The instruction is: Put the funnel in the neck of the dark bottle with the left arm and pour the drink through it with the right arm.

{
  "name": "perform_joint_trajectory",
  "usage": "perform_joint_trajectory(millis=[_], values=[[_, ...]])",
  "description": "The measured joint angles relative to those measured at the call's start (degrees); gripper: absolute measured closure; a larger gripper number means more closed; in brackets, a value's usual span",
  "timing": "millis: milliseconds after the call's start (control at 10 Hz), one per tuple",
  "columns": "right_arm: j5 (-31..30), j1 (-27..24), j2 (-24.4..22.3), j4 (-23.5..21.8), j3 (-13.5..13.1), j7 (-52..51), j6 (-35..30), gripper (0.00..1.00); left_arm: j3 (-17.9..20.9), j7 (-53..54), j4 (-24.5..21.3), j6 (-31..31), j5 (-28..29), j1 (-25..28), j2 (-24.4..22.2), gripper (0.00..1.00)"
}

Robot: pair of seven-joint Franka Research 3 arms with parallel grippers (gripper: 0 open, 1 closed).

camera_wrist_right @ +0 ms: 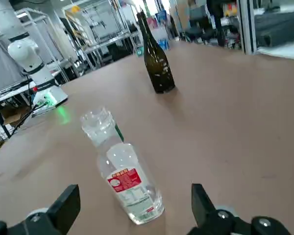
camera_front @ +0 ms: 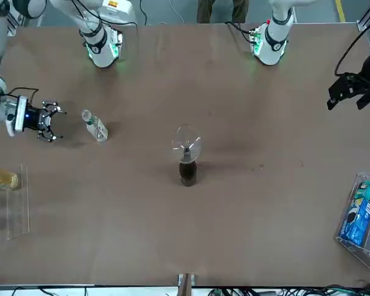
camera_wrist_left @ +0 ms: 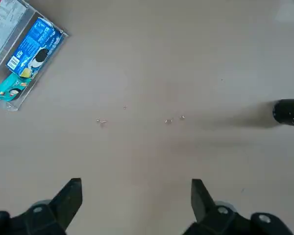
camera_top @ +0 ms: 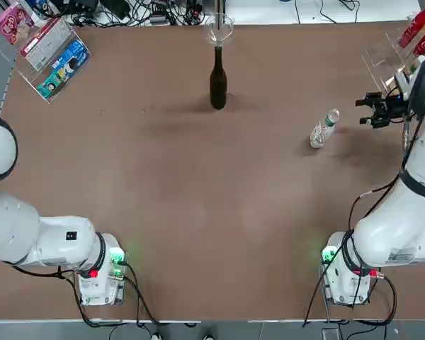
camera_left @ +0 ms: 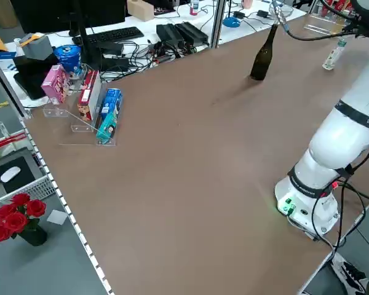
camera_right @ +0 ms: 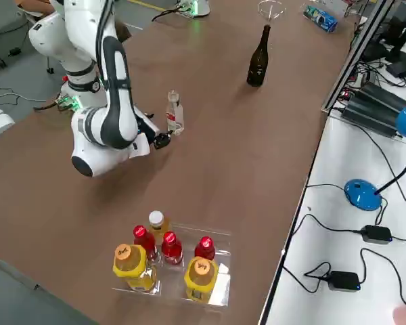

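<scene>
Funnel [camera_front: 186,146] seated in the neck of the dark bottle [camera_top: 218,80]; bottle upright near the middle of the table's far edge, as seen from the robot's side. Funnel is clear plastic and hard to make out against the clutter beyond the table [camera_top: 198,198] in the top view; the front view shows its round rim better.

Drink bottle [camera_top: 324,129] stands on the table toward the right edge, cap off, well apart from the dark bottle. Wide bare table between the two, and across the whole centre and near side.

Right gripper [camera_top: 369,111] held level, just beside the drink on the side toward the right edge, fingers spread wide, nothing between them; not touching the bottle. Right arm partly cut off at the picture's edge in the top view.

Left gripper [camera_front: 348,90] hangs over the table's left side, fingers wide apart, empty. In the top view it is out of sight.

Clear rack with packets [camera_top: 53,53] at the far left corner; rack of red and yellow bottles [camera_right: 169,261] by the right edge.
</scene>
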Motion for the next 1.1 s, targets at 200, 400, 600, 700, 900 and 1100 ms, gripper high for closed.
perform_joint_trajectory(millis=[200, 400, 600, 700, 900, 1100], values=[[-7.2, 0.2, -9.5, 1.8, 0.0, 14.6, 3.9, 0.0, 0.0, 0.0, 0.0, 0.2, 0.0, 0.0, 0.0, 0.02], [-13.1, 0.5, -16.6, 6.4, 1.2, 29.6, 5.5, 0.0, 0.0, 0.0, 0.0, 0.2, 0.0, 0.0, 0.0, 0.02], [-17.9, 0.9, -19.3, 13.0, 5.2, 46.2, 5.6, 0.0, 0.1, 0.0, 0.0, 0.2, 0.0, 0.0, 0.0, 0.02], [-19.6, 1.1, -19.9, 15.4, 7.8, 53.8, 5.8, 0.0, 0.1, 0.0, 0.0, 0.2, 0.0, 0.0, 0.0, 0.01], [-24.5, 1.2, -21.0, 20.7, 12.5, 70.1, 5.9, 0.0, 0.1, 0.0, 0.0, 0.2, 0.0, 0.0, 0.0, 0.01], [-31.0, 1.2, -23.0, 25.8, 17.5, 86.9, 5.8, 0.0, 0.1, 0.0, 0.0, 0.2, 0.0, 0.0, 0.0, 0.01]])
